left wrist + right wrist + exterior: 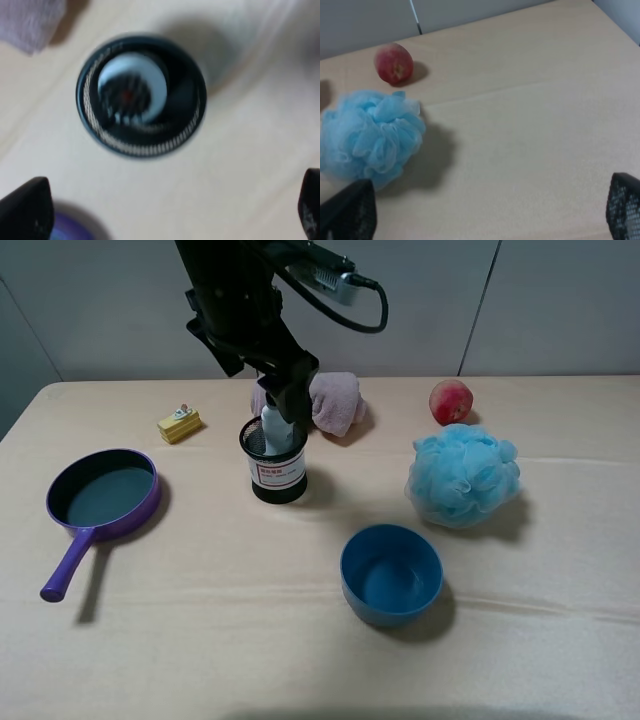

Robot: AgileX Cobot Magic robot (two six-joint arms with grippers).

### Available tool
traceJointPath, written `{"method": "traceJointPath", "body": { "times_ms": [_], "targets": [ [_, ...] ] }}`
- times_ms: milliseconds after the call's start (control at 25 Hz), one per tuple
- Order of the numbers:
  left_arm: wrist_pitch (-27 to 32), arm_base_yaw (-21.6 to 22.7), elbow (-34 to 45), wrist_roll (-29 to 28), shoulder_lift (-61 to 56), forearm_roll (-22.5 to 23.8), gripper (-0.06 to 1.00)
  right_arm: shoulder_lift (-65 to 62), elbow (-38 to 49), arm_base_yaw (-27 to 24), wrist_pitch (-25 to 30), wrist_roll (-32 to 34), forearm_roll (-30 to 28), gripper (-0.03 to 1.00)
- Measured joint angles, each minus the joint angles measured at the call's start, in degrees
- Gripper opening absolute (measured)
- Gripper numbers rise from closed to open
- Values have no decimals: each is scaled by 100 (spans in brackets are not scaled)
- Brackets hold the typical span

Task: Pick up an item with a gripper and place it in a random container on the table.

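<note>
From the high exterior camera, the wide beige wood-toned table point(300, 640) carries a black wire-mesh cylindrical cup with a white red-lettered label point(277, 468) a little left of centre. The small white plastic bottle point(275, 430) stands inside it, its upper part rising above the rim. The black left gripper point(290, 400) hangs directly above the cup, its fingers at the bottle's top; whether they touch it cannot be told here. At the cup's 1 o'clock lies a pink folded cloth point(335, 402), at its 10 o'clock a small yellow block point(179, 425), at its 8 o'clock a purple pan with a long handle point(98, 502). A blue plastic bowl point(390, 574) sits at the cup's 4 o'clock, a fluffy light-blue bath sponge point(463, 475) at its 3 o'clock, and a red peach point(451, 401) at the sponge's 12 o'clock.

The left wrist camera looks blurrily straight down into the cup point(141, 95), the bottle's black ribbed cap point(127, 97) visible inside. The two black fingertips point(27, 210) sit far apart at the frame's edges, spread wide and holding nothing.

The right wrist camera shows the sponge point(370, 137), the peach point(393, 63) and bare table point(530, 125). The right gripper's black fingers point(350, 212) are parted and empty.
</note>
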Motion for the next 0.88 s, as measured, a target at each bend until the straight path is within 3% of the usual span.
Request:
{"method": "traceJointPath", "body": {
  "times_ms": [80,400,880],
  "targets": [
    [286,0,0,-18,-176,0,99,0,0,0,0,0,0,69],
    [310,0,358,-61,-1030,-314,99,0,0,0,0,0,0,69],
    [315,0,2222,-278,-3156,-314,99,0,0,0,-5,0,0,69]
  ]
}}
